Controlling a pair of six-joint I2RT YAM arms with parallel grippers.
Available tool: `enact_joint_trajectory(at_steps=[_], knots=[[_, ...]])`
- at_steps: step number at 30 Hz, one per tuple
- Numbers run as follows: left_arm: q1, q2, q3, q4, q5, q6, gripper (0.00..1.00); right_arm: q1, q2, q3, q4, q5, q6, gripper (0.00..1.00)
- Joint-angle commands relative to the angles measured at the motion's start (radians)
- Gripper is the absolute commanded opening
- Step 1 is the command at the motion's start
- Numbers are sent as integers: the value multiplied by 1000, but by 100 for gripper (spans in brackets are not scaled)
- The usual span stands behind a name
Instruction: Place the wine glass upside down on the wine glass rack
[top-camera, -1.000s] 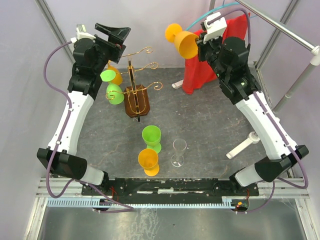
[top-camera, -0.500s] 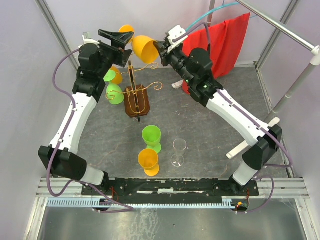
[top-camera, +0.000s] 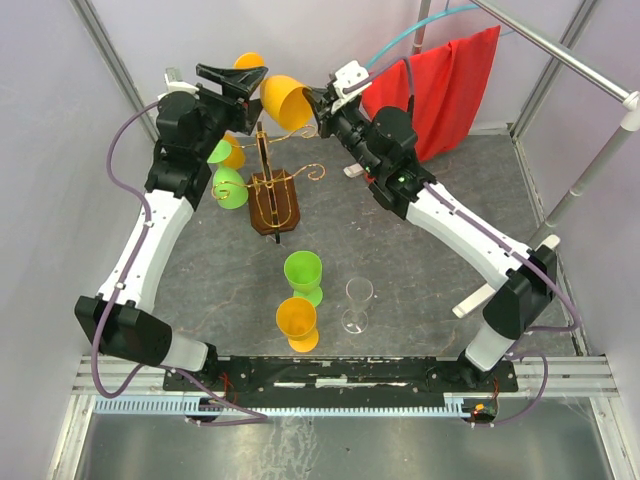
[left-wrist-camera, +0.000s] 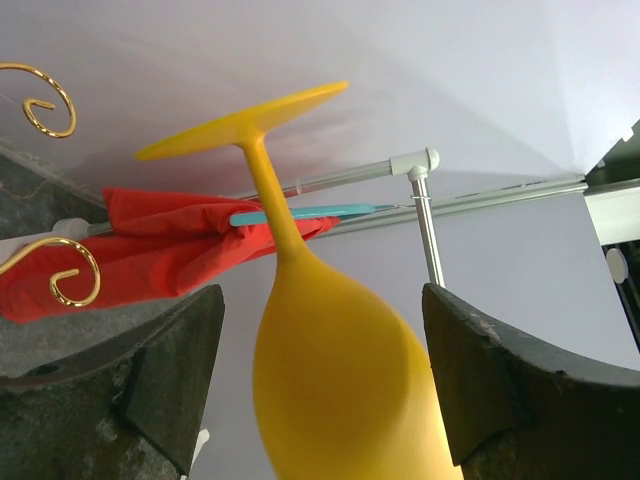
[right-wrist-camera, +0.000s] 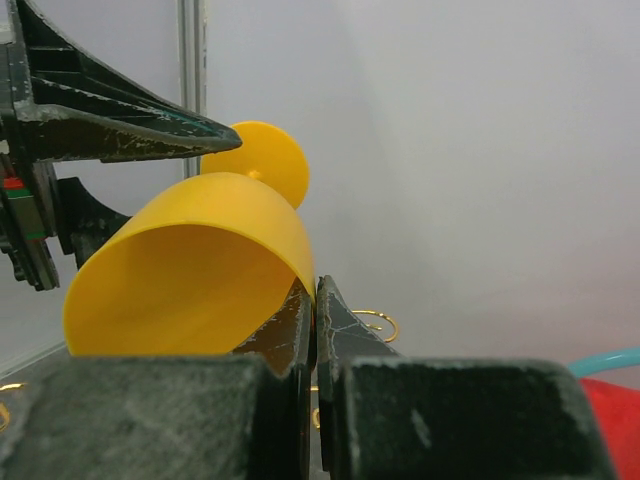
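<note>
My right gripper (top-camera: 318, 103) is shut on the rim of an orange wine glass (top-camera: 285, 100), held high and tilted, with its foot (top-camera: 250, 62) pointing back-left. In the right wrist view the pinched rim is at my right gripper (right-wrist-camera: 316, 300), with the bowl (right-wrist-camera: 190, 270) to its left. My left gripper (top-camera: 243, 85) is open, its fingers on both sides of the glass bowl (left-wrist-camera: 330, 370) without touching it. The wine glass rack (top-camera: 274, 205), a brown base with gold wire arms, stands below. It holds a green glass (top-camera: 230, 188) and an orange one (top-camera: 233, 152).
A green glass (top-camera: 303, 275), an orange glass (top-camera: 297, 322) and a clear glass (top-camera: 357, 305) stand upright near the front. A red cloth (top-camera: 440, 85) hangs at the back right. A white part (top-camera: 490, 290) lies at the right. Gold curls (left-wrist-camera: 65, 275) are close to my left fingers.
My right arm swung left from beside the red cloth, carrying the orange glass over the rack and in between my left gripper's open fingers. The left arm barely moved.
</note>
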Motion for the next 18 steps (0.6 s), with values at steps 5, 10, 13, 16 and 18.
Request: enact_joint_trajectory(at_steps=[5,10,13,16,18], knots=[[-10,-12,-4,69,5,-34,82,29,-53,-29,101,-17,34,1],[-11,-11,-15,69,-5,-32,75,42,-63,-51,115,-10,29,1],[-10,-16,-25,66,-22,-25,71,55,-71,-62,114,0,4,1],[-11,-20,-26,60,-38,-15,65,68,-74,-70,113,18,-26,1],[-10,-18,-27,60,-41,-10,61,78,-73,-71,114,28,-45,1]])
